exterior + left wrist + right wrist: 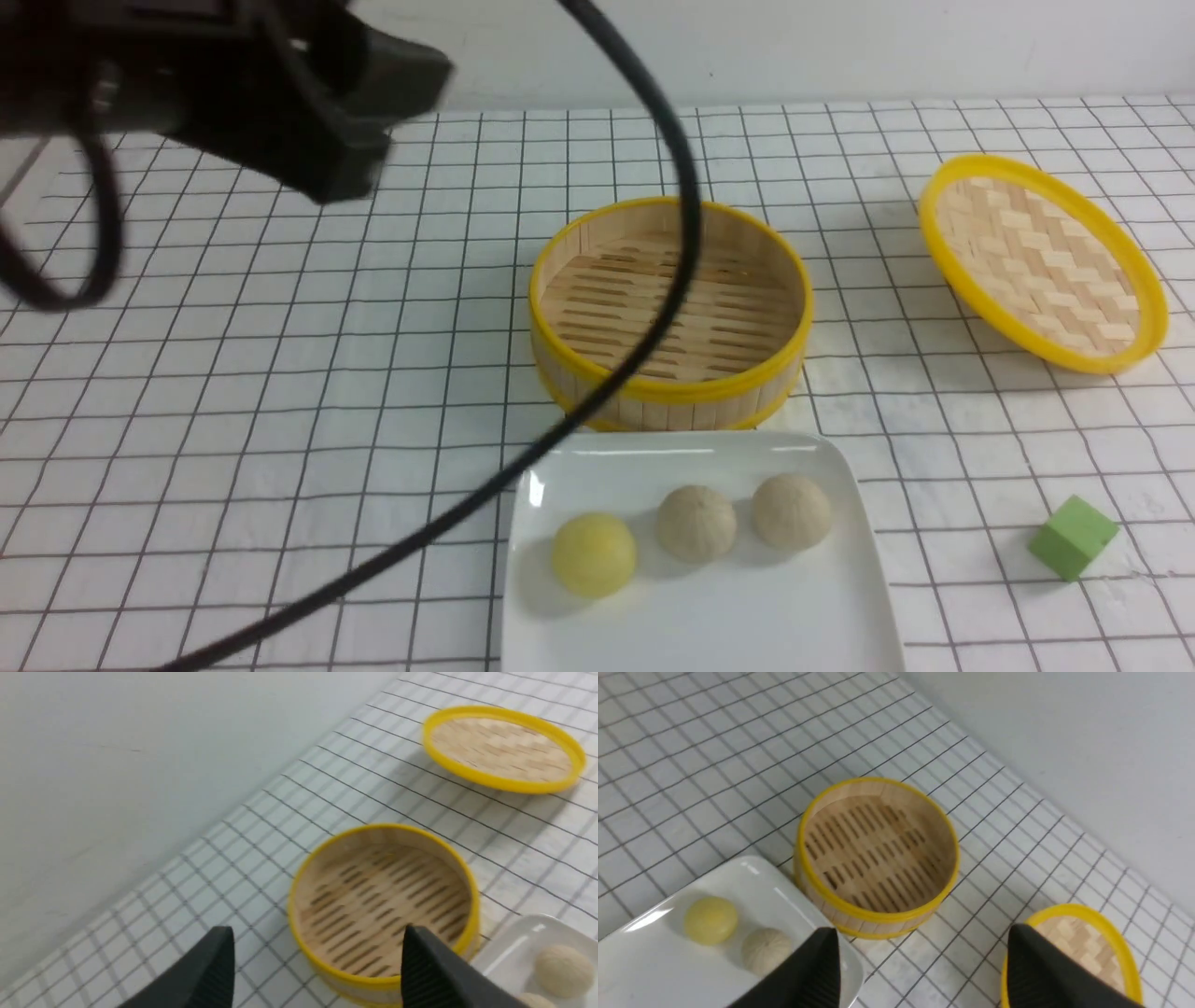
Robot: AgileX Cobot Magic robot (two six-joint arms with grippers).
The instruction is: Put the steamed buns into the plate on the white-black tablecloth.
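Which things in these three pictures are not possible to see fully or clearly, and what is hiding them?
Front view: left arm blurred, left pincer unclear here; the cable crosses the steamer basket; the bottom edge cuts the plate.
Right wrist view: a finger of the right pincer hides the third bun.
Left wrist view: the frame edge leaves out the yellow bun.

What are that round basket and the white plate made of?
The steamer basket looks like bamboo or pale wood: a matte slatted floor and a wall of thin strips, with glossy yellow rims that may be plastic. The plate looks like glazed ceramic, possibly melamine: smooth white with bright reflections near its rim.
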